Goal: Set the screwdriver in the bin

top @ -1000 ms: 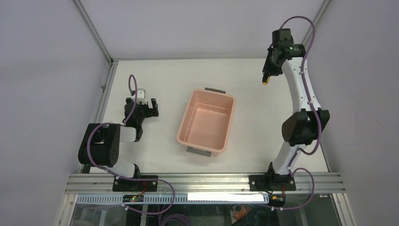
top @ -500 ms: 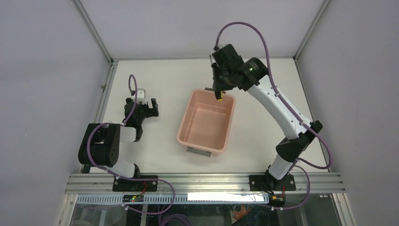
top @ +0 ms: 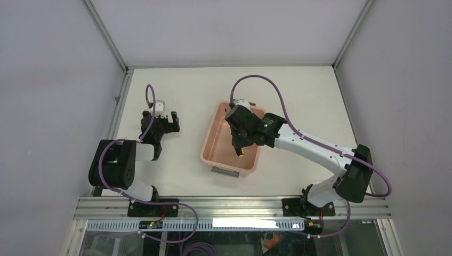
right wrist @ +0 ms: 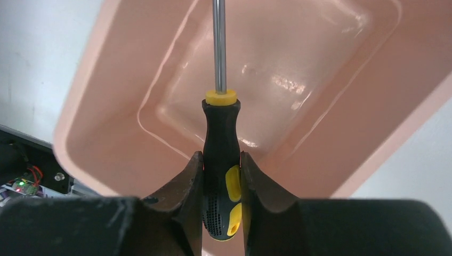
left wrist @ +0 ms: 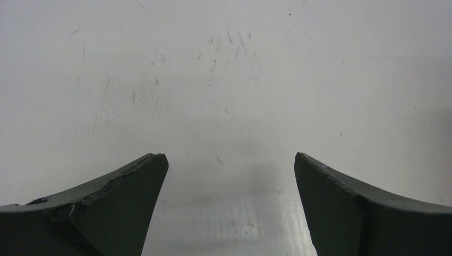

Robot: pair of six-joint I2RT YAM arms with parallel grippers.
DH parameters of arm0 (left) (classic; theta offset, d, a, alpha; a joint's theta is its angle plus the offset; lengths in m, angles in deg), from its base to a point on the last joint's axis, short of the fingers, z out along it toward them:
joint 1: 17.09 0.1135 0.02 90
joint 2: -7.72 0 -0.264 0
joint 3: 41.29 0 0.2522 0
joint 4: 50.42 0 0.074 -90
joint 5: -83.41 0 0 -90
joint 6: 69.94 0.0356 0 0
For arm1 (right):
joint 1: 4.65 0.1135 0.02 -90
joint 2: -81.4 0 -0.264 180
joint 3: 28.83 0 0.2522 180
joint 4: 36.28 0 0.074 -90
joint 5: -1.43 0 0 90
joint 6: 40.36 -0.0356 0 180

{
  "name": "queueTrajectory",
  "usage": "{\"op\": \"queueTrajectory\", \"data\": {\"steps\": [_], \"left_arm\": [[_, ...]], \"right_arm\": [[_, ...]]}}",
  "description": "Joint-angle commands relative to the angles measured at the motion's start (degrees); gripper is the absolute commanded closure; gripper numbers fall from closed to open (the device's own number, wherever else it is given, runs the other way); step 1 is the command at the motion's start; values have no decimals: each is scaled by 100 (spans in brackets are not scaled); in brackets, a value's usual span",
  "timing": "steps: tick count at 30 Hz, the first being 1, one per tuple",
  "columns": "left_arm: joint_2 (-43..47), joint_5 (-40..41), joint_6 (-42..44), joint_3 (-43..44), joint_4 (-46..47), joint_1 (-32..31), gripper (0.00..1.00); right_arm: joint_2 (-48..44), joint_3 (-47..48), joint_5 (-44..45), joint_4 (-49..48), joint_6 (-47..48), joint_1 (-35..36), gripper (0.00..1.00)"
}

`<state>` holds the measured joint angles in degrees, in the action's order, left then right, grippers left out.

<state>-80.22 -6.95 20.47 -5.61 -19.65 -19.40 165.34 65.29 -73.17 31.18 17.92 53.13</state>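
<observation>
The salmon-pink bin (top: pixel 214 140) stands in the middle of the table. My right gripper (top: pixel 240 145) hangs over its inside, shut on the screwdriver (right wrist: pixel 220 138) by its yellow-and-black handle. In the right wrist view the thin metal shaft runs straight up the frame above the bin (right wrist: pixel 330 128) floor. From above only the yellow end of the screwdriver (top: pixel 242 156) shows, near the bin's front right. My left gripper (top: pixel 166 121) rests open on the table, left of the bin, with bare tabletop between its fingers (left wrist: pixel 122 202).
A grey handle (top: pixel 225 170) sticks out of the bin's near short end. The aluminium rail (top: pixel 224 205) with both arm bases runs along the table's near edge. Grey walls enclose the table at the back and sides.
My right arm has swung from the far right corner leftward and down, carrying the screwdriver over the bin's far rim to above its inside. The left arm has not moved.
</observation>
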Motion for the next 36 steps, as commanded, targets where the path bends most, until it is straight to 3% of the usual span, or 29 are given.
{"op": "queueTrajectory", "data": {"steps": [1,8,14,19,28,36], "left_arm": [[155,-37,-93,6,152,-42,1],[155,-42,-93,6,152,-44,1],[155,-43,-93,6,152,-42,1],[161,-43,-93,6,152,-50,1],[155,-45,-93,6,152,-49,1],[155,-41,-93,6,152,-42,1]], "right_arm": [[-290,-705,47,-1110,-721,181,100],[33,-1453,239,-1834,-892,214,100],[605,-1627,512,-2164,-825,159,100],[1124,-1554,168,-2232,-827,-47,98],[1422,-1172,33,-1827,-831,-149,60],[604,-153,617,-1107,-145,-163,45]]}}
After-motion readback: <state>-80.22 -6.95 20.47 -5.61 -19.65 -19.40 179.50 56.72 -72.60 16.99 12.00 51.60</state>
